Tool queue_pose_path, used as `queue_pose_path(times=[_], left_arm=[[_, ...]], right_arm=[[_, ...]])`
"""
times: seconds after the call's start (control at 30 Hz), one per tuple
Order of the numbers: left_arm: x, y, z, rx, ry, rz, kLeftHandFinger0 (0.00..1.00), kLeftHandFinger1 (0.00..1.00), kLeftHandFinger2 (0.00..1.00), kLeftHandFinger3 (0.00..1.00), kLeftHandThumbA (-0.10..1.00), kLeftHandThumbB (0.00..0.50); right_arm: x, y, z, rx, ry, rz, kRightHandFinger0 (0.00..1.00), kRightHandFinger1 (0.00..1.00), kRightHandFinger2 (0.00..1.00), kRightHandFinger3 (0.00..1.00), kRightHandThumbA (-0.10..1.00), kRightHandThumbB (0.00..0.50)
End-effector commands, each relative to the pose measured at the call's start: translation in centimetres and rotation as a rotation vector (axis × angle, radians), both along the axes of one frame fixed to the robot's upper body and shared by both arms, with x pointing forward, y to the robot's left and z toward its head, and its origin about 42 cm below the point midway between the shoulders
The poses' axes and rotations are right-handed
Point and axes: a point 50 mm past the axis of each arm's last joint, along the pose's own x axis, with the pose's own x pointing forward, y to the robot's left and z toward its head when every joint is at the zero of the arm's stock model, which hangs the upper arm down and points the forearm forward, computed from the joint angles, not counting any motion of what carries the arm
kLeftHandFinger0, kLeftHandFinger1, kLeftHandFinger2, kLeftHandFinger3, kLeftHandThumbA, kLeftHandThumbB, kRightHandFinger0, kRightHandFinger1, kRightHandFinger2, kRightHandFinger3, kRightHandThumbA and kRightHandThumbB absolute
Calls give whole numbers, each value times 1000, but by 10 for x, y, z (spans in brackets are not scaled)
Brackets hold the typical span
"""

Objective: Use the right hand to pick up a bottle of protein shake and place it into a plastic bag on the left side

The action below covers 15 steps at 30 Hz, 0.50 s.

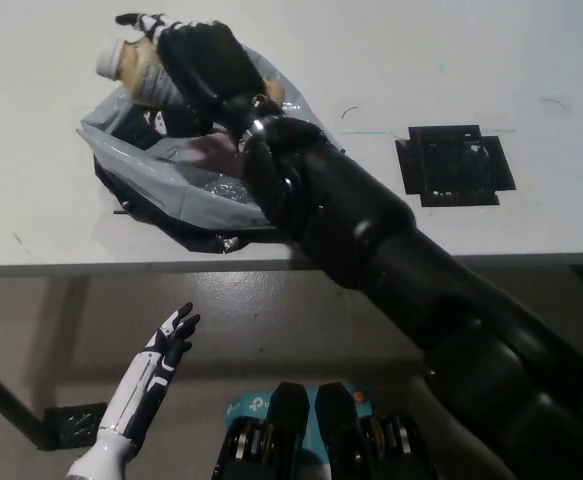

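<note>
We see the flat white bench (pixel 491 60) evenly and brightly lit, with no harsh glare. Below its front edge the floor falls into dim shadow. The crinkled grey plastic bag (pixel 161 165) on it shows soft sheen. The black right arm (pixel 371 240) looks slightly motion-blurred.

I saw a tan bottle (pixel 143 68) with a white cap in my black right hand (pixel 196 60), over a grey bag (pixel 161 165) with a black underside. My left hand (pixel 166 345) was white with black fingers. A black square (pixel 455 163) marked the white table (pixel 61 230).

Tan protein shake bottle (pixel 131 66) tilted over open grey plastic bag (pixel 161 170)
</note>
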Motion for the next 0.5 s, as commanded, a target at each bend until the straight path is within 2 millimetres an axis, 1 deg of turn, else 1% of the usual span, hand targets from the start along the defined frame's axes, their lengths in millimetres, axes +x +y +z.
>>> queue_pose_path(times=[0.0, 0.03, 0.07, 0.1, 0.13, 0.17, 0.23, 0.27, 0.3, 0.33, 0.37, 0.4, 0.43, 0.47], left_arm=[[0, -1, 15, 15, -54, -24, 1000, 1000, 1000, 1000, 1000, 200], [2, -1, 16, 16, -58, -26, 1000, 1000, 1000, 1000, 1000, 201], [2, -2, 17, 16, -62, -28, 1000, 1000, 1000, 1000, 1000, 201], [2, -2, 18, 16, -62, -29, 1000, 1000, 1000, 1000, 1000, 201], [2, -1, 18, 18, -63, -29, 1000, 1000, 1000, 1000, 1000, 200], [3, -1, 19, 20, -67, -31, 1000, 1000, 1000, 1000, 1000, 198], [4, -1, 20, 15, -66, -39, 1000, 1000, 1000, 1000, 1000, 202], [4, 0, 20, 16, -66, -45, 1000, 1000, 1000, 1000, 1000, 202], [4, 0, 21, 18, -66, -47, 1000, 1000, 1000, 1000, 1000, 204], [5, 0, 21, 19, -66, -48, 1000, 1000, 1000, 1000, 1000, 213], [5, -1, 20, 20, -65, -48, 1000, 1000, 1000, 1000, 1000, 216], [5, -1, 21, 21, -67, -48, 1000, 1000, 1000, 1000, 1000, 222], [6, -1, 21, 19, -70, -47, 1000, 1000, 1000, 1000, 1000, 226], [7, -2, 22, 19, -71, -47, 1000, 1000, 1000, 1000, 1000, 228]], right_arm=[[-3, 22, 47, 6, -163, 66, 0, 335, 845, 949, -100, 207], [-1, 21, 48, 2, -168, 64, 0, 334, 842, 939, -100, 227], [0, 19, 47, -22, -187, 60, 0, 311, 821, 896, -100, 246], [1, 18, 47, -28, -193, 58, 0, 257, 796, 843, -100, 260], [2, 17, 46, -42, -206, 53, 0, 240, 769, 794, -100, 267], [3, 15, 45, -56, -214, 39, 0, 206, 733, 724, -100, 267], [7, 10, 42, -93, -221, 2, 0, 213, 717, 686, -100, 260], [10, 7, 40, -130, -201, -20, 127, 381, 818, 782, 45, 232], [12, 5, 39, -150, -163, -29, 378, 633, 893, 899, 259, 271], [15, 2, 37, -162, -86, -28, 746, 1000, 1000, 1000, 528, 370], [17, 1, 37, -165, -49, -25, 1000, 1000, 1000, 1000, 612, 374], [19, -1, 36, -186, -3, -29, 1000, 1000, 1000, 1000, 713, 403], [20, -1, 38, -203, 27, -36, 1000, 1000, 1000, 1000, 835, 444], [20, -2, 39, -203, 37, -36, 1000, 1000, 1000, 1000, 870, 444]])
